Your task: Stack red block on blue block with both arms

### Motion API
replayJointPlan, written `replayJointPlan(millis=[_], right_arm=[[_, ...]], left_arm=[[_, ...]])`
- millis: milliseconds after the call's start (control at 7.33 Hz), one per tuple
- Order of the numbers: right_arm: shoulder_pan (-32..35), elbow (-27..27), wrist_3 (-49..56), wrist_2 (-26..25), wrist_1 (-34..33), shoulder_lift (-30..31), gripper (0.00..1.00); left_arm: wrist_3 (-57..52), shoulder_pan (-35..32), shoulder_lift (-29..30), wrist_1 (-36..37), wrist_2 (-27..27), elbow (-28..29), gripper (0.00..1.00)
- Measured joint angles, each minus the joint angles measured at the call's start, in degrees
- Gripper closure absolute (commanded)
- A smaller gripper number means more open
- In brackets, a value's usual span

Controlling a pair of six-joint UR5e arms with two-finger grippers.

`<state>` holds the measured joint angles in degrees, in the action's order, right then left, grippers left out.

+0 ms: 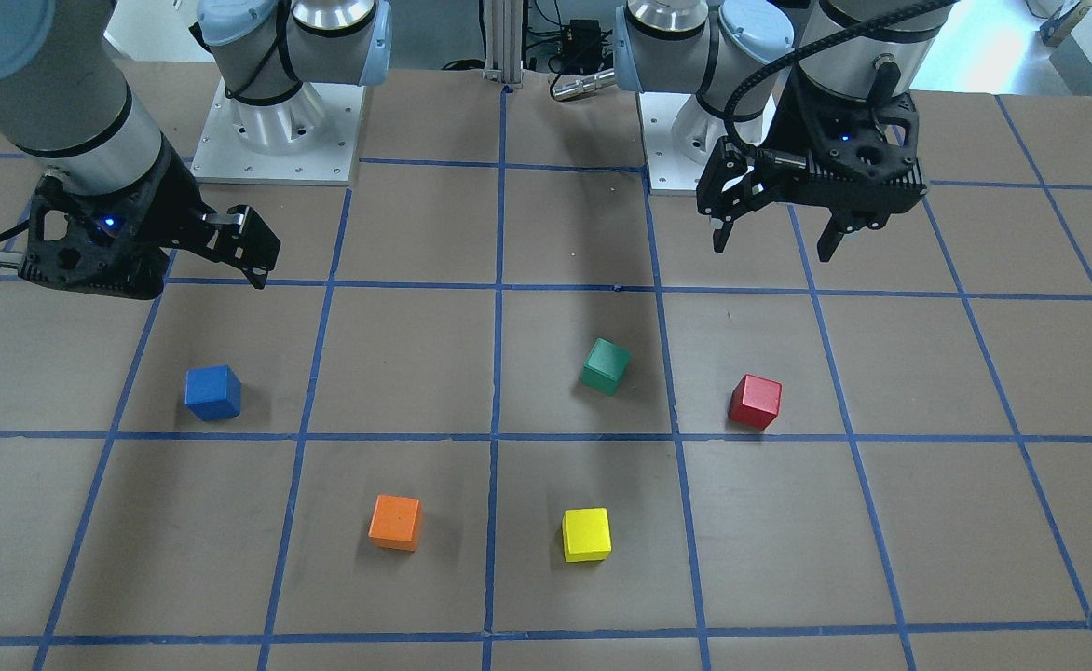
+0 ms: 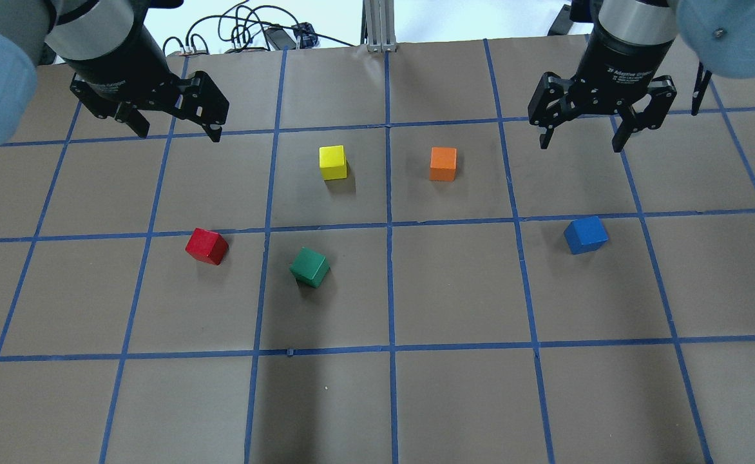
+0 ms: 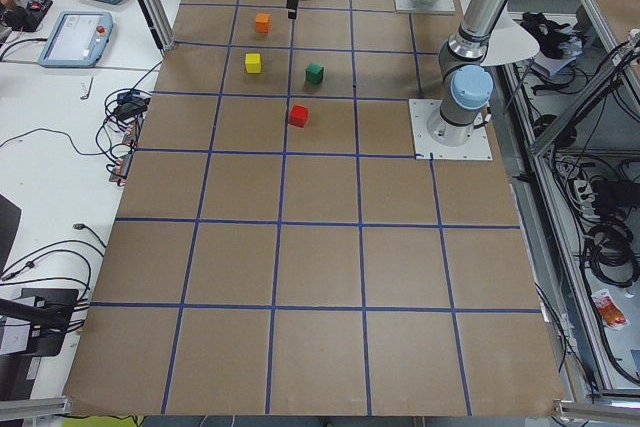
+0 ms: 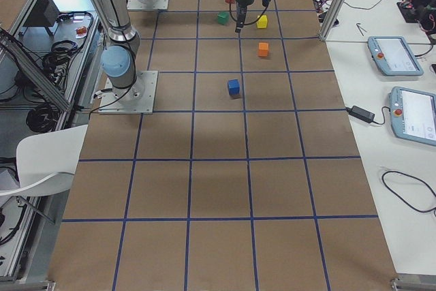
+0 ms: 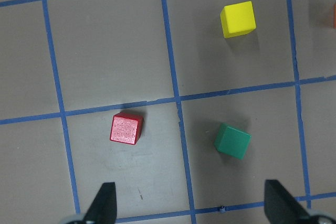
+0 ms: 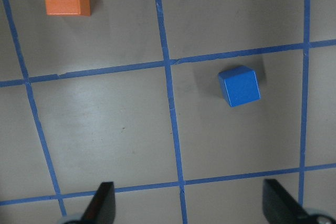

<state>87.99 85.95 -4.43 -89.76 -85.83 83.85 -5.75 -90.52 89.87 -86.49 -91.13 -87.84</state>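
Overhead exterior, left gripper (image 2: 179, 134) fingers spread wide, empty, red block (image 2: 207, 246) flat on table (image 2: 455, 399) toward left edge, right gripper (image 2: 580, 146) fingers spread, empty, blue block (image 2: 585, 234) toward right edge, blocks well apart, left wrist-mounted, red block beyond parted fingertips, right wrist-mounted, blue block beyond parted fingertips, nothing on top.

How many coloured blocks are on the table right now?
5, all apart: red block and green block on the robot's left, yellow block and orange block farther out, blue block on its right. None seems hidden.
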Motion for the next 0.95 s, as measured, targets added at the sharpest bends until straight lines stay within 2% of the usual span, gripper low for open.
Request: replayJointPlan(millis=[955], right_arm=[[0.0,-0.1,-0.1,0.2,-0.2,-0.1,0.00]], left_arm=[[-1.4,0.4,0.9,-0.6,0.0,-0.5,0.00]])
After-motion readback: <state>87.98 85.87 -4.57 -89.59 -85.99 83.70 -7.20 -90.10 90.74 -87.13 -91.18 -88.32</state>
